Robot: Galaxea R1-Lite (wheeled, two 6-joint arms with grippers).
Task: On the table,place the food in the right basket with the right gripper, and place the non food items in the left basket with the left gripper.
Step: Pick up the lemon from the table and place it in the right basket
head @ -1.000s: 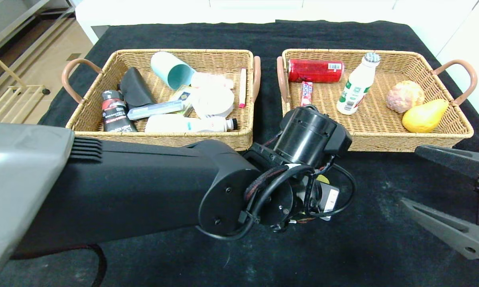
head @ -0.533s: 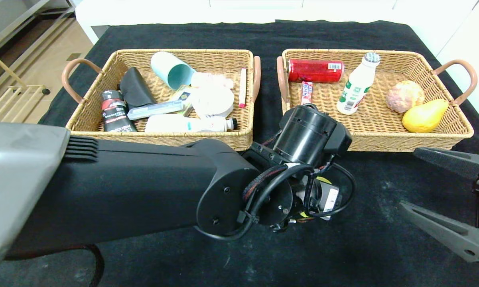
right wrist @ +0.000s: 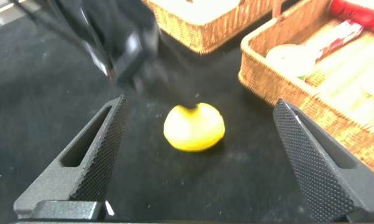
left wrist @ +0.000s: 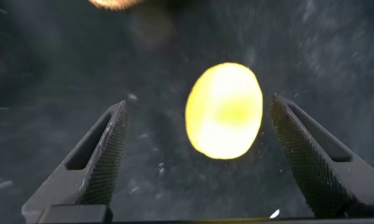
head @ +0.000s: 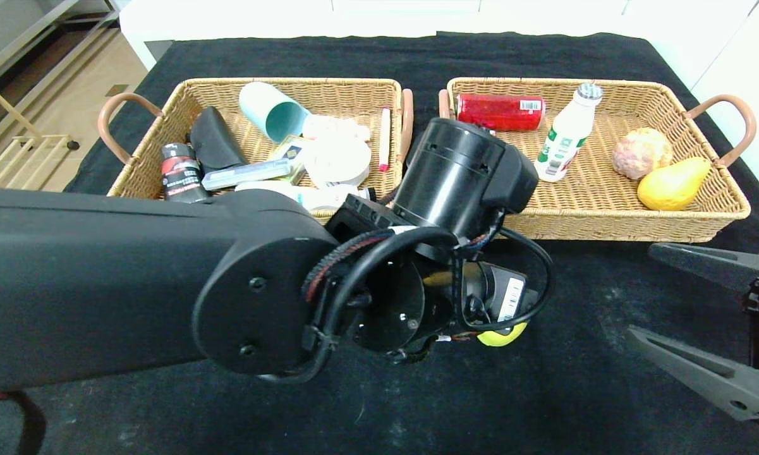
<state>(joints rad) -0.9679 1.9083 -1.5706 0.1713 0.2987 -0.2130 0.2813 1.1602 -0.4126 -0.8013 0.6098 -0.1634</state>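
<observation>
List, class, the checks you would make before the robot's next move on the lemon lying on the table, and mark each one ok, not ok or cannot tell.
1. Lemon lies free on the table, outside both baskets: ok.
2. Left gripper open, fingers either side of the lemon without touching: ok.
3. Food belongs to the right gripper, yet the left arm hangs over the lemon: not ok.
4. Right gripper open, facing the lemon: ok.
5. Right basket has bare wicker for the lemon: ok.
6. Right gripper's path clear of the left arm: cannot tell.
</observation>
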